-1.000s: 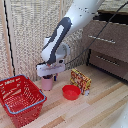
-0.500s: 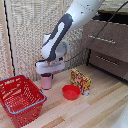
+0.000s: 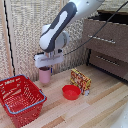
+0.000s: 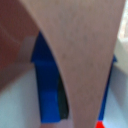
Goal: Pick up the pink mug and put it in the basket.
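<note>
The pink mug (image 3: 45, 75) is held upright near the back wall, beyond the far corner of the red basket (image 3: 20, 98). My gripper (image 3: 46, 66) comes down from above and pinches the mug's rim, one finger inside and one outside. In the wrist view the pink mug (image 4: 85, 55) fills the picture, with a blue finger (image 4: 47, 80) pressed against its wall and the other finger's edge showing on the far side. The mug's base is clear of the wooden surface. The basket is empty and lies to the exterior view's left of the mug.
A red bowl (image 3: 71, 92) sits on the wooden surface to the exterior view's right of the mug. A patterned box (image 3: 80, 80) stands behind the bowl. A wooden drawer unit (image 3: 107, 45) is at the back right.
The hand stays over the mug with its fingers pinching its rim. The mug looks clearly higher than a second ago.
</note>
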{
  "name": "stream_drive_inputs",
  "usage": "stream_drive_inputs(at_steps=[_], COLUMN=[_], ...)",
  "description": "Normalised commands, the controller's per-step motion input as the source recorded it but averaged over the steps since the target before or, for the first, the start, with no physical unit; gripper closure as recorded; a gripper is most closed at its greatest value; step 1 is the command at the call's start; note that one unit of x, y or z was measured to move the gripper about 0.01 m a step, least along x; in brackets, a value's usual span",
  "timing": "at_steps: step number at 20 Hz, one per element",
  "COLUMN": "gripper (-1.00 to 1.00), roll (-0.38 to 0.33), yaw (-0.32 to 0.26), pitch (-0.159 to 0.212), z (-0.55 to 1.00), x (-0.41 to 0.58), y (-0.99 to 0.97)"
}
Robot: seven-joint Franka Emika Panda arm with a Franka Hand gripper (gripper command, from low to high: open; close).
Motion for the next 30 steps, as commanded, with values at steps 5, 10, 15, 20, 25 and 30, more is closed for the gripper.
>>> stream_drive_inputs(at_steps=[5, 10, 15, 20, 25, 30], gripper=[1.0, 1.0, 1.0, 1.0, 1.0, 1.0], roll=[0.048, 0.035, 0.058, 0.081, 0.061, 0.018], yaw=[0.0, 0.0, 0.0, 0.0, 0.0, 0.0], pitch=[0.049, 0.057, 0.054, 0.046, 0.053, 0.1], z=[0.91, 0.82, 0.59, 0.52, 0.43, 0.24], x=[0.097, 0.022, -0.003, 0.04, 0.062, 0.214], y=[0.08, 0.29, 0.58, 0.76, 0.88, 0.91])
